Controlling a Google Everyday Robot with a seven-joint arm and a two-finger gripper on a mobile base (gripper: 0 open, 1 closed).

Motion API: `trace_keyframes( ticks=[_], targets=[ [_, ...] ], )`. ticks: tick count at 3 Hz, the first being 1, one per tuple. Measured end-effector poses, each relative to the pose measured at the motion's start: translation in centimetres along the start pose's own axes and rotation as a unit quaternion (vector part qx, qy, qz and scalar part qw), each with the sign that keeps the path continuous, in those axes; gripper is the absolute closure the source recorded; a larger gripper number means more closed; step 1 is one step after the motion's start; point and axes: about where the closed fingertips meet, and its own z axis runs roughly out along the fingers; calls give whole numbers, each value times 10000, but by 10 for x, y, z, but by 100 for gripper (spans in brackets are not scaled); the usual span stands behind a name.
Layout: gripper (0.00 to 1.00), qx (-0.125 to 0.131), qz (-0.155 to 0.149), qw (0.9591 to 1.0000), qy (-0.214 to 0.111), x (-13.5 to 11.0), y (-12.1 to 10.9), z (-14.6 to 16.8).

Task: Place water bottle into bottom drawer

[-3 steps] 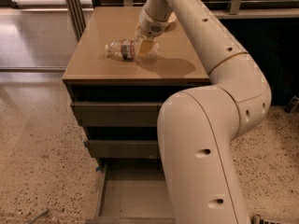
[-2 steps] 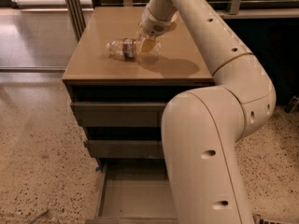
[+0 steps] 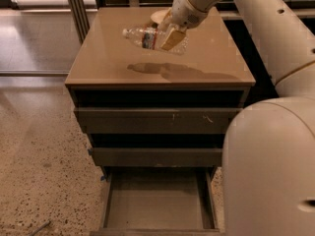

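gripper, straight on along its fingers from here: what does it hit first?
Most likely the cabinet top. The gripper, shut on the water bottle, hangs above it pointing down, with the bottle's shadow just below. The bottle would probably touch before the gripper does; the exact height is unclear.

No readable text, brand or number anywhere. Above the desk [image 3: 98,68]: tool [image 3: 163,33], clamped across the water bottle [image 3: 137,34]. Only candidate is the label band [image 3: 149,37] on the bottle, just beside the tool: red-white-blue, lettering not legible.
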Motion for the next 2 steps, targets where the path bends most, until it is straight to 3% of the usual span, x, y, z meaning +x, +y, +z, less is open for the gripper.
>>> trace_keyframes(
  ticks=[1, 2],
  targets=[
    [100, -236, -153, 9996, -91, -6, 47, -20],
    [100, -1043, -331, 9936, -292, -13, 116, 0]
  ],
)
